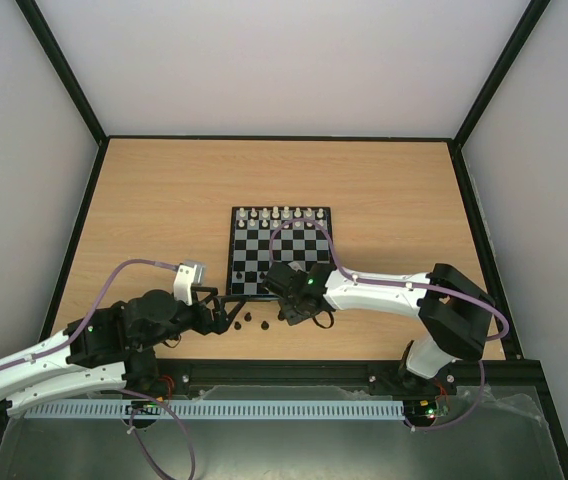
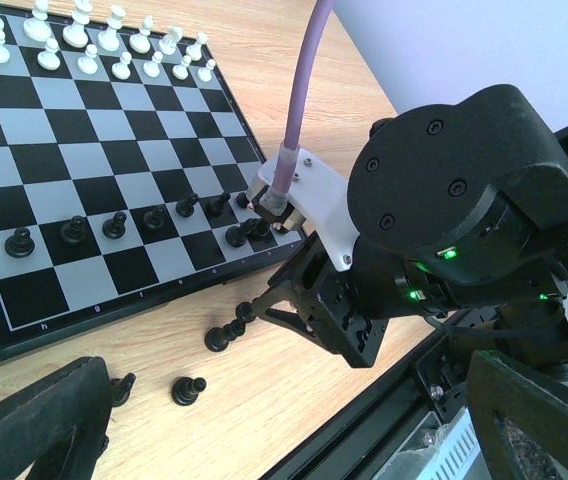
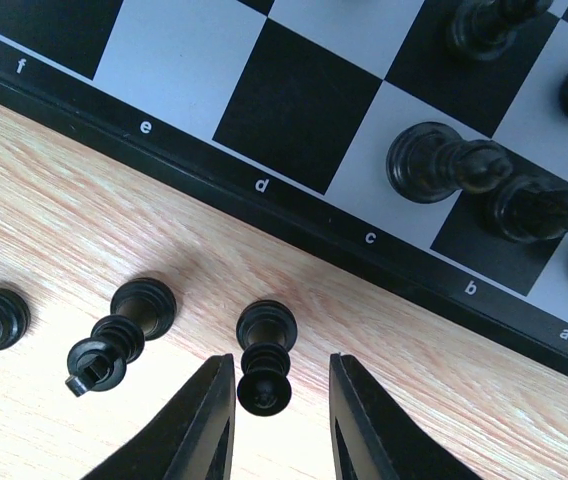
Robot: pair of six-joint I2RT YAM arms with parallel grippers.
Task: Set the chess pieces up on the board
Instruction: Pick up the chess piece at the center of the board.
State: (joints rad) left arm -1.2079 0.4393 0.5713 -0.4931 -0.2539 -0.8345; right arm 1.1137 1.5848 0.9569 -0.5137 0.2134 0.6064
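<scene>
Wood-grain counter (image 1: 164, 200) inside a white-walled cell w/ black frame. Chess pieces: a row of dark ones (image 2: 114, 225) stands on the board (image 1: 279, 250) on its 7 rank, a couple more on the near rank by a/b; white pieces (image 2: 84, 45) fill the far side. Several dark pieces stand off-board on the counter just past the near border; one of them (image 3: 266, 357) sits upright between the right claw (image 3: 277, 405) fingers, jaws narrow, slim gaps either side, so no contact visible yet. Left claw (image 1: 226, 316) is wide open, empty, near the loose pieces. Step in hand, imo: grasp of that loose piece. Next move needs a centred pinch w/o tipping it, straight lift, then placement on a free back-rank square.
</scene>
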